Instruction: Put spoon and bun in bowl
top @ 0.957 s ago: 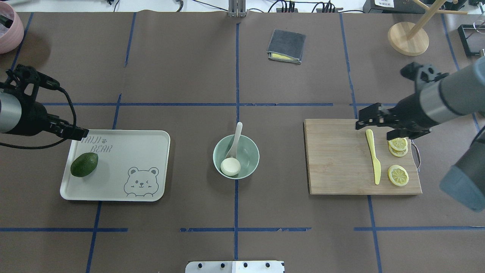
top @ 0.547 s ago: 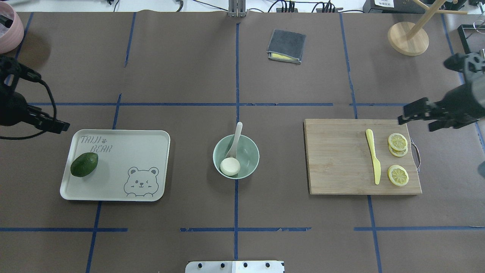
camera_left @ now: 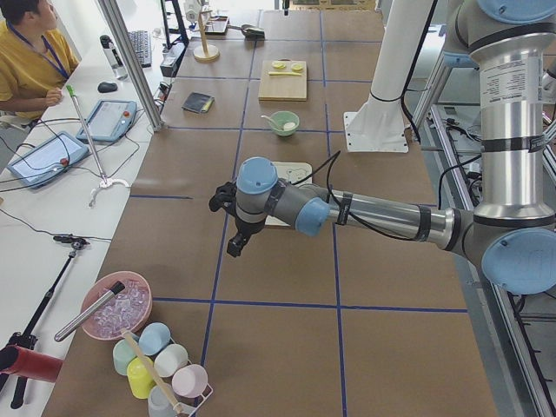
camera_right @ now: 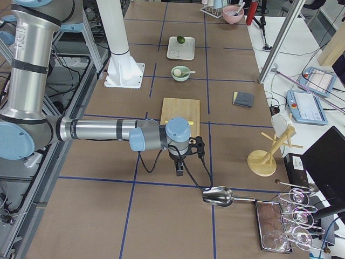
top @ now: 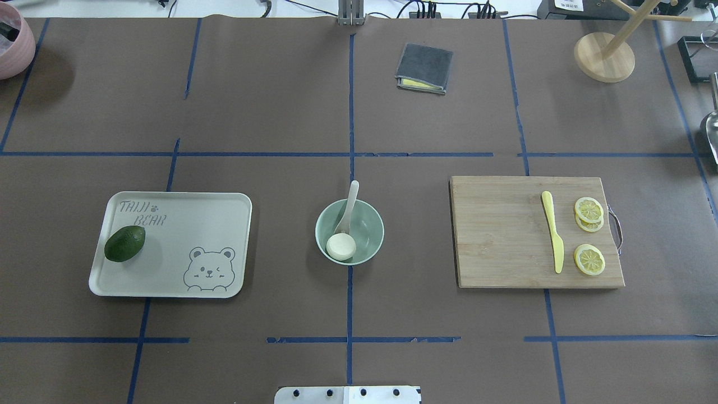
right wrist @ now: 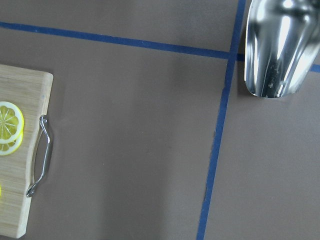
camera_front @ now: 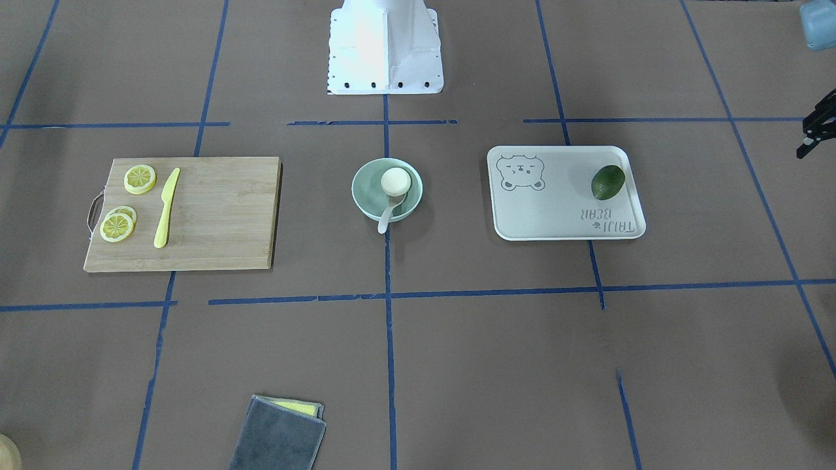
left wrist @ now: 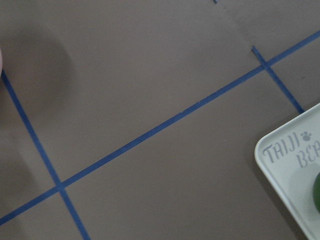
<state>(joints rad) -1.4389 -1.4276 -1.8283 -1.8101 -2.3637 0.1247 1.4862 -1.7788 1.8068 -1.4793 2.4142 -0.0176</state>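
1. Our left hand (camera_left: 231, 229) hangs above bare bench (top: 269, 112), out past the left end of the tray (top: 224, 205). We cannot tell whether its fingers are apart or together. It is well apart from the bowl (top: 370, 224).
2. The tray holds an avocado (top: 124, 243) at its left end.
3. At the middle of the bench, the bowl holds both task things. The bun (top: 341, 247) sits inside against the near-left wall. The spoon (top: 349, 207) has its scoop down in the bowl just beyond the bun, and its handle leans out over the far rim.
4. To the right, the board (top: 499, 235) carries a knife (top: 552, 230) and lemon slices (top: 589, 261).
5. Our right hand (camera_right: 188, 159) hangs beyond the board's right end, near a metal scoop (camera_right: 218, 196) and well apart from the bowl. We cannot tell how its fingers stand.
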